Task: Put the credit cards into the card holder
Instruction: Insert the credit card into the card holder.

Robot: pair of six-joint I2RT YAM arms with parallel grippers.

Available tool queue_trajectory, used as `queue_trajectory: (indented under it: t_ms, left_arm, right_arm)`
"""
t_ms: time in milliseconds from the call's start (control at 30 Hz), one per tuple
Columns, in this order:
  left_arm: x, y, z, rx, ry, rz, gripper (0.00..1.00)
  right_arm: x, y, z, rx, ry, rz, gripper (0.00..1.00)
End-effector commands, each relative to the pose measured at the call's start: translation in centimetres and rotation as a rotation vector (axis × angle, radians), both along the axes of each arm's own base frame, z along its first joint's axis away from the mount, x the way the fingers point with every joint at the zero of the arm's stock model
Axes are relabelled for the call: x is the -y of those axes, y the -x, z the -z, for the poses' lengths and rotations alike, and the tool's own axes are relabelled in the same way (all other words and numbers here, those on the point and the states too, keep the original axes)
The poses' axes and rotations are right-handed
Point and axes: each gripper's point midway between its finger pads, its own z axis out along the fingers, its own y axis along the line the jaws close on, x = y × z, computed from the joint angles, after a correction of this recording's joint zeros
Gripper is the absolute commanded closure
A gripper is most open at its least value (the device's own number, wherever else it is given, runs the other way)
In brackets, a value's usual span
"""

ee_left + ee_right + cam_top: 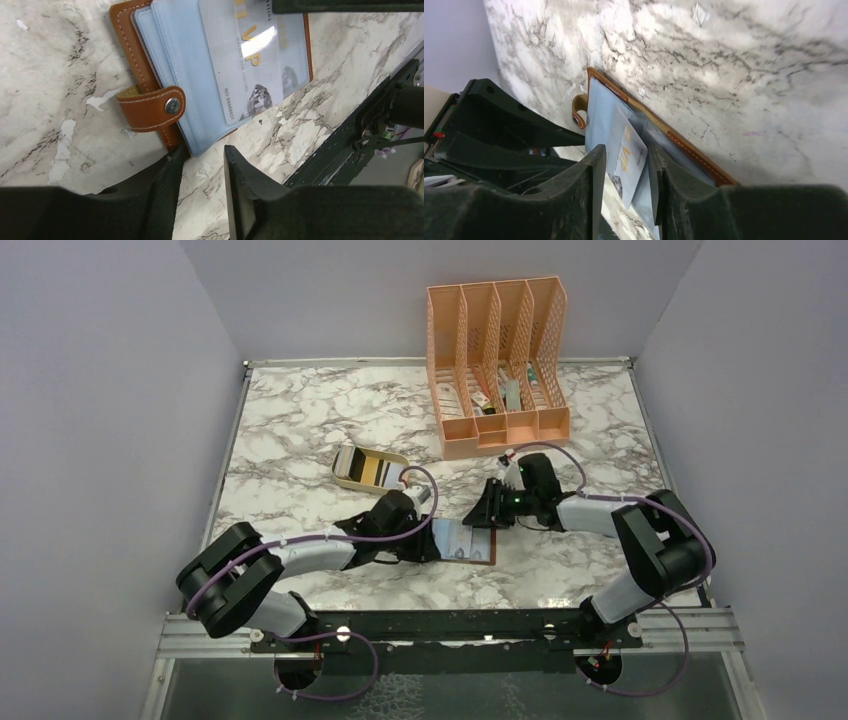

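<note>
Marble table (300, 430), open card holder (145, 65), pale card (245, 65) partly inside, left fingers (240, 195), right fingers (581, 195) both spread

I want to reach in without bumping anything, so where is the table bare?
Bare: far left of the table, bordered by its left edge, the beige tray and the peach organiser; a smaller patch between the card holder and the right arm's base. Crowded: near centre, left gripper and right gripper at the card holder.

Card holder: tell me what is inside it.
One pale card with gold VIP lettering lies tilted among the shiny bluish pockets of the card holder, apparently only partly inserted. The stacked pockets beneath are covered, so any further cards there cannot be seen.
</note>
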Motion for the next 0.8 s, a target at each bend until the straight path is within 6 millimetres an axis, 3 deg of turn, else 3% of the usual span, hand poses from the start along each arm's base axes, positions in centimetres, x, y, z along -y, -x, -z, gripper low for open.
queue_trajectory:
  t_ms: [0, 267, 567, 767]
  left_arm:
    - [-0.5, -1.1, -1.4, 0.028, -0.033, -0.068, 0.57]
    - [-0.7, -2.8, -3.3, 0.117, -0.028, -0.114, 0.5]
    - [-0.7, -3.9, -1.7, 0.109, -0.067, -0.137, 0.51]
    - [-0.4, -3.6, -0.9, 0.092, -0.056, -0.121, 0.58]
  right_arm:
    - [2.1, -0.8, -0.2, 0.045, 0.167, 0.034, 0.6]
    - [2.0, 0.3, -1.9, 0.047, 0.16, 0.041, 0.57]
    - [0.9, 1.6, -1.1, 0.018, 0.168, 0.08, 0.57]
    - [0.2, 2.0, -0.1, 0.011, 0.187, 0.08, 0.56]
